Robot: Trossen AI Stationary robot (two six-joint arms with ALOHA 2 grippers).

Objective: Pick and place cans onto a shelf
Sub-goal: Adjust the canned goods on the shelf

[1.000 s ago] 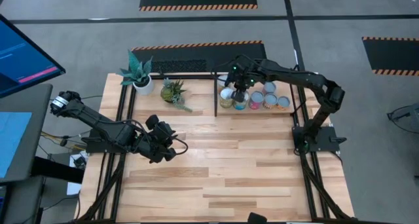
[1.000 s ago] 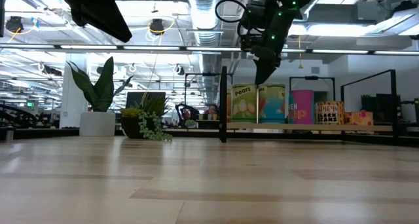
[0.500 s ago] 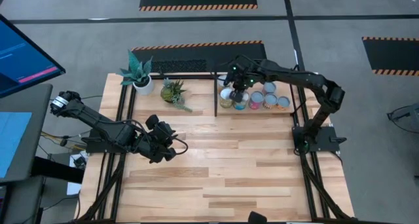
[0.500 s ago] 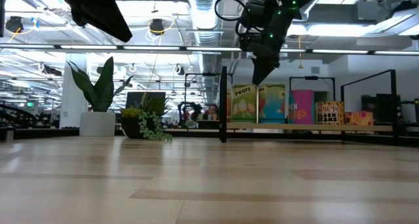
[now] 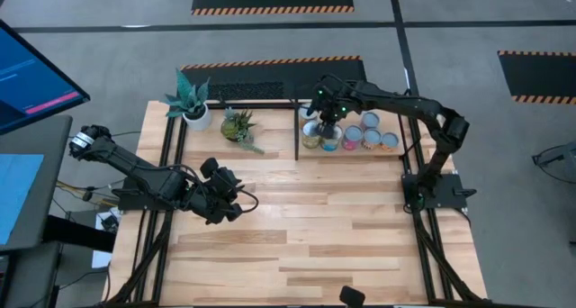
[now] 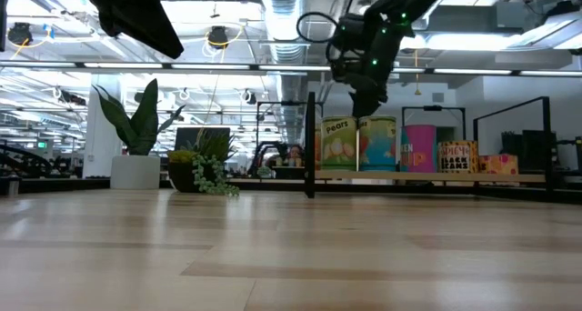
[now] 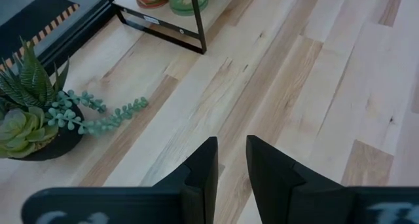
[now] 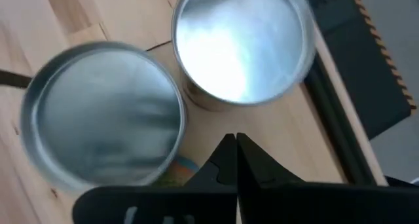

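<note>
Right gripper (image 6: 366,100) hangs with fingers together just above the Pears can (image 6: 337,144) and blue-green can (image 6: 377,144) on the shelf (image 6: 427,176), pink can (image 6: 419,148) further right, potted plants (image 6: 136,134) at left.

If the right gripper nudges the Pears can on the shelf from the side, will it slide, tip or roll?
Likely slide, perhaps tip. The Pears can stands upright on its flat base, so it shouldn't roll unless knocked over. It is taller than wide, so a high push may tip it. The light blue can sits tight beside it and would probably get shoved too. The right gripper hangs just above them.
</note>
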